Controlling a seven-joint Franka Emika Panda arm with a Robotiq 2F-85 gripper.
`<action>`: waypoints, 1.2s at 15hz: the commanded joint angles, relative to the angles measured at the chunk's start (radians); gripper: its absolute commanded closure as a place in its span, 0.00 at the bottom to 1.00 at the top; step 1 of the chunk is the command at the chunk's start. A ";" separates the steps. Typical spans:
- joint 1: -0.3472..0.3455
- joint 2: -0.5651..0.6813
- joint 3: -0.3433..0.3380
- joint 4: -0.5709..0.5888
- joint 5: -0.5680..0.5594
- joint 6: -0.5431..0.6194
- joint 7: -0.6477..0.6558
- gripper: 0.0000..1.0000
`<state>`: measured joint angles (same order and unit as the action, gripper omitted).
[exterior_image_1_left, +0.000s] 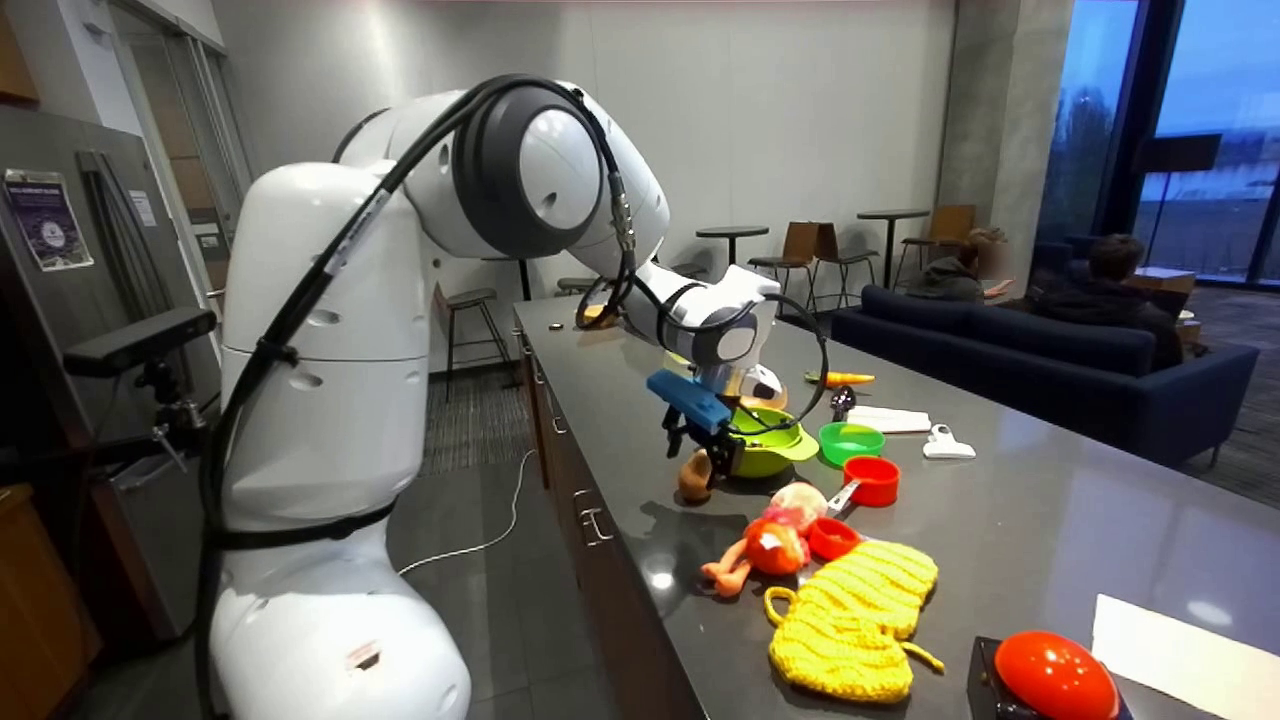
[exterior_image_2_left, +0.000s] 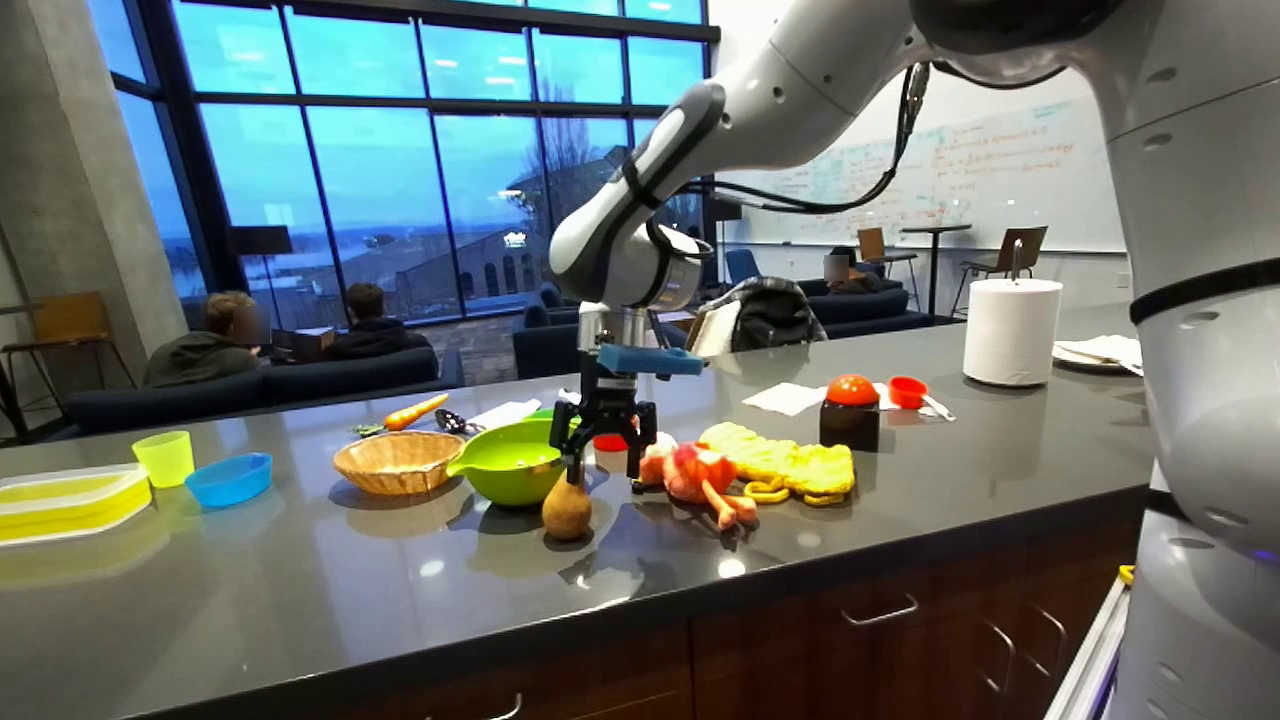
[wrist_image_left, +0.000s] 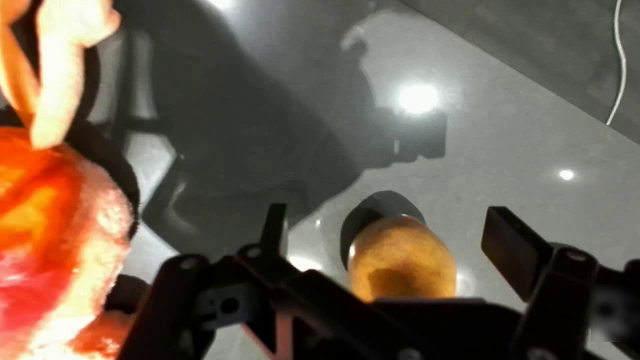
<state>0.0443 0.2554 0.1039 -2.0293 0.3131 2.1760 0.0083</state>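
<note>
A brown pear-shaped object (exterior_image_1_left: 694, 480) stands upright on the dark grey counter; it is also in an exterior view (exterior_image_2_left: 567, 510) and in the wrist view (wrist_image_left: 402, 257). My gripper (exterior_image_2_left: 605, 474) points down, open and empty, just above and beside the pear. In the wrist view the gripper (wrist_image_left: 387, 220) has its fingers on either side of the pear, with gaps on both sides; the pear's lower part is hidden by the gripper body. A lime green bowl (exterior_image_2_left: 510, 465) stands right behind the pear. A soft pink-and-red toy with legs (exterior_image_2_left: 695, 472) lies close by, also in the wrist view (wrist_image_left: 40, 225).
A yellow knitted piece (exterior_image_1_left: 855, 620), red measuring cups (exterior_image_1_left: 872, 480) and a green cup (exterior_image_1_left: 850, 442) lie near the toy. A wicker basket (exterior_image_2_left: 400, 465), blue bowl (exterior_image_2_left: 230, 480) and carrot (exterior_image_2_left: 415, 412) are farther along. A red-domed button (exterior_image_2_left: 851, 392) and paper towel roll (exterior_image_2_left: 1012, 330) stand on the counter.
</note>
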 joint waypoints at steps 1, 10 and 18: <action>0.024 -0.060 -0.044 -0.047 -0.143 -0.032 0.135 0.00; 0.041 -0.085 -0.051 -0.093 -0.236 -0.053 0.280 0.00; 0.038 -0.044 -0.068 -0.042 -0.368 -0.089 0.295 0.00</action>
<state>0.0762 0.2065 0.0486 -2.0972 -0.0212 2.1133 0.3055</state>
